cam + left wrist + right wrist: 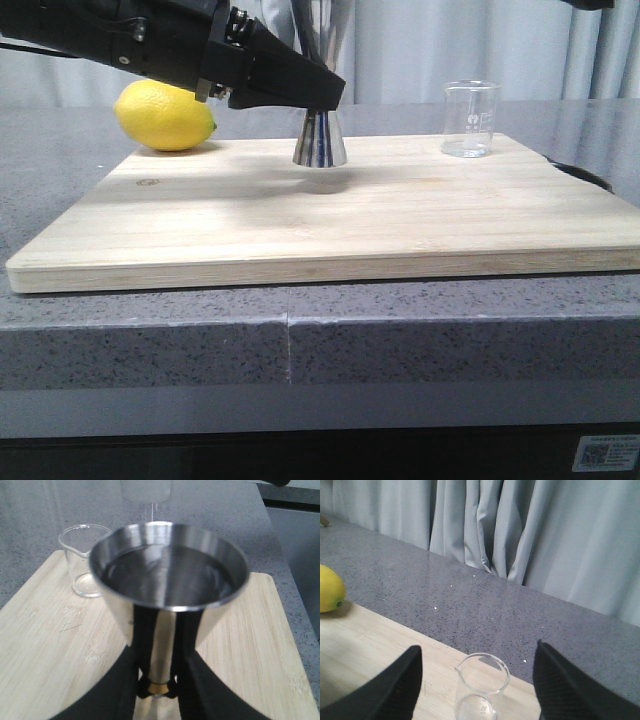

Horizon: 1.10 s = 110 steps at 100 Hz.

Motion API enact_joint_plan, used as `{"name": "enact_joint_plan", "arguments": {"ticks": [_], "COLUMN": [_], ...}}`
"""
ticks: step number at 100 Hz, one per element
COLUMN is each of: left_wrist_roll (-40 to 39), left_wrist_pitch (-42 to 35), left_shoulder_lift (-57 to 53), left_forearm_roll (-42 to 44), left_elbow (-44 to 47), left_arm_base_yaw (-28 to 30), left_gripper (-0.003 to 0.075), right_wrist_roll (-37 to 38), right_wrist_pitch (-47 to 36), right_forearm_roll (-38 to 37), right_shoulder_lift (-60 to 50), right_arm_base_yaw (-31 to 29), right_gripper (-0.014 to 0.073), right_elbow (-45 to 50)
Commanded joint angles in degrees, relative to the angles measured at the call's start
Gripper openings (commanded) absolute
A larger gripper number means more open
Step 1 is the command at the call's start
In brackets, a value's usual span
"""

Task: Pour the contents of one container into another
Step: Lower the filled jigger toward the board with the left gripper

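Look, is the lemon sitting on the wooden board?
Yes, the lemon rests on the board's back left corner.

curtained test bench: speckled counter (150,335), cutting board (330,225)

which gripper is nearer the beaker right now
Right. The right gripper hangs open higher than the beaker and short of it, pointing towards it. The left gripper is across the board, closed on the jigger.

tool (156,680) clamping jigger (167,565), beaker (82,555) behind
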Motion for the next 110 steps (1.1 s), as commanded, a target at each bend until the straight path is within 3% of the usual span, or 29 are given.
{"name": "enact_joint_plan", "arguments": {"ticks": [1,48,110], "left_wrist_roll": [0.26,0.37,0.37], "left_wrist_pitch": [2.95,5.94,7.11], "left_shoulder_lift": [-2.73,-2.73,-2.73], "left_forearm_roll": [-4.60,-6.80,-4.84], "left_elbow": [-1.66,-1.66,-1.66], "left_arm_base_yaw": [0.35,4.20,4.86], "left_gripper": [0.0093,0.0093,0.0093], "right_wrist_roll": [0.09,0.09,0.09], "right_wrist_pitch": [-3.29,-3.29,-3.29], "right_forearm_roll": [0.75,0.75,0.75], "right_shoulder_lift": [-1.83,-1.83,-1.83], "right_arm_base_yaw": [-0.22,-0.22,-0.22], "right_gripper": [0.0432,0.0432,0.0432], "right_elbow": [-1.22,-1.22,-1.22]}}
